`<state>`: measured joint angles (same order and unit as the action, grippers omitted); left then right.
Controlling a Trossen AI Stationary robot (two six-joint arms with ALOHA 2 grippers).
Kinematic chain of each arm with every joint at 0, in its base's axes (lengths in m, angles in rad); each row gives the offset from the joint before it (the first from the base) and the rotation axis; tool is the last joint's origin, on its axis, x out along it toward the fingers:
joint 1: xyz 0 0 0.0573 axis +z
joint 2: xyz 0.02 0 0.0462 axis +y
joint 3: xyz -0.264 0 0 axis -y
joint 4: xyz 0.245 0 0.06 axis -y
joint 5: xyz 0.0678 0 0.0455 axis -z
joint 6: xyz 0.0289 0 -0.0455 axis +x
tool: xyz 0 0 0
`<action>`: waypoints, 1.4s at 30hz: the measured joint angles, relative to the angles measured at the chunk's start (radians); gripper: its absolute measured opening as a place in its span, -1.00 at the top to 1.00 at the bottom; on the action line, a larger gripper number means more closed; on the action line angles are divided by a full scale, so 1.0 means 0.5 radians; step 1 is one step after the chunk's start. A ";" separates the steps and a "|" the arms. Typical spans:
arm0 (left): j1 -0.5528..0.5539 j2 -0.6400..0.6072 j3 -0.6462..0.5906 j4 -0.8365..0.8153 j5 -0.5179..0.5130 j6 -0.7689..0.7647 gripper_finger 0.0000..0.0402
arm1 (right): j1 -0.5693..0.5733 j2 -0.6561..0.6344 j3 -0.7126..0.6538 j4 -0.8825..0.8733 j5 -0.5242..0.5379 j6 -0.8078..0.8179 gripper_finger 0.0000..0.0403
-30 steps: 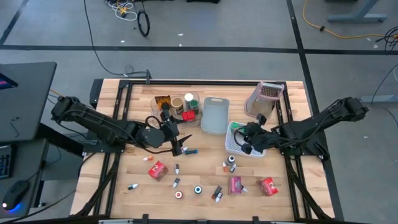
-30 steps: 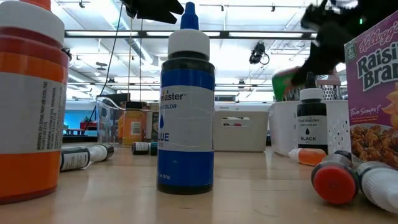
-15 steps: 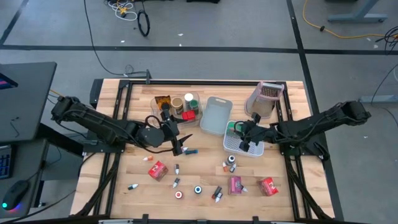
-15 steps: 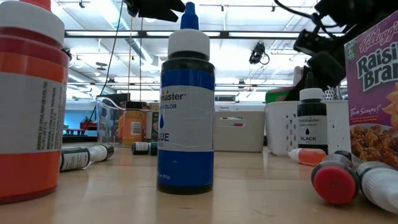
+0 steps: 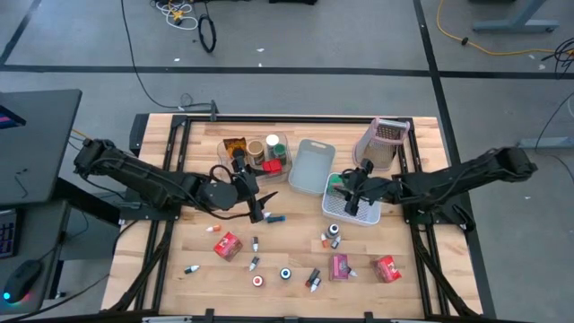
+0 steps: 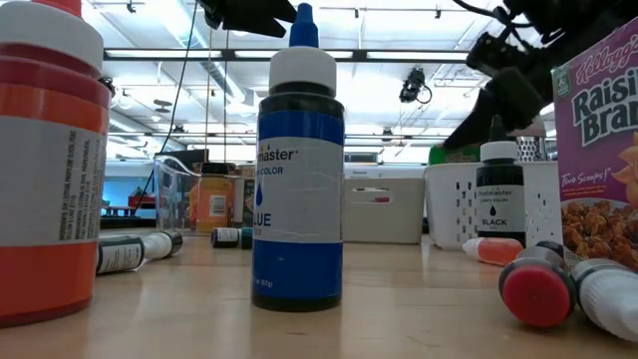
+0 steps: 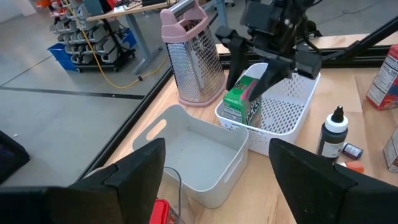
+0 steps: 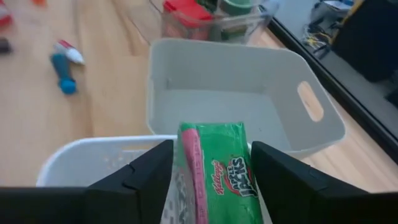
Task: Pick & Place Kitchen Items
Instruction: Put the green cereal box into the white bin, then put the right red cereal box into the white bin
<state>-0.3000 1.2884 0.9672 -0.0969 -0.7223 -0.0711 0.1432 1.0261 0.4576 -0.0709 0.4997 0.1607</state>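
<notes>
My right gripper (image 5: 352, 196) (image 8: 211, 147) hangs open over the white perforated bin (image 5: 360, 216) (image 7: 287, 113). Its fingers stand on either side of the top end of a green cereal box (image 5: 335, 184) (image 7: 239, 104) (image 8: 217, 177). The box stands tilted in the bin's corner and leans on the bin's wall. My left gripper (image 5: 258, 213) (image 7: 217, 152) is open above the table's middle, next to a lying blue-capped bottle (image 5: 274, 218). Red boxes (image 5: 227, 245), a pink box (image 5: 340, 266) and small bottles lie scattered toward the near edge.
A grey bin (image 5: 309, 166) (image 7: 193, 155) sits left of the white one. A clear bin with jars (image 5: 257, 151) stands further left. A pink-handled grater (image 5: 381, 139) (image 7: 199, 59) stands behind the white bin. A black bottle (image 7: 333, 134) stands near it. The low view shows a blue bottle (image 6: 297, 170) close up.
My right gripper opened and let go of the green box in the white bin. The box, held up in the air a second ago, now rests inside the bin. In the low view the gripper's fingers spread wider than half a second ago.
</notes>
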 joint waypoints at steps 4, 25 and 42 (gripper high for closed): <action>0.000 0.000 0.000 0.000 0.001 0.001 -0.48 | 0.003 -0.101 0.051 -0.023 -0.044 0.001 -0.18; 0.000 0.000 0.000 -0.007 -0.003 0.016 -0.48 | 0.482 -0.062 1.032 -1.309 -0.629 1.052 -0.09; 0.068 0.000 0.000 -0.003 -0.053 0.054 -0.48 | 0.918 0.131 1.090 -2.034 -1.749 3.232 -0.09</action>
<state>-0.2662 1.2884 0.9672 -0.0986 -0.7486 -0.0441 0.6021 1.0915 1.0027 -1.0881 -0.3748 1.7768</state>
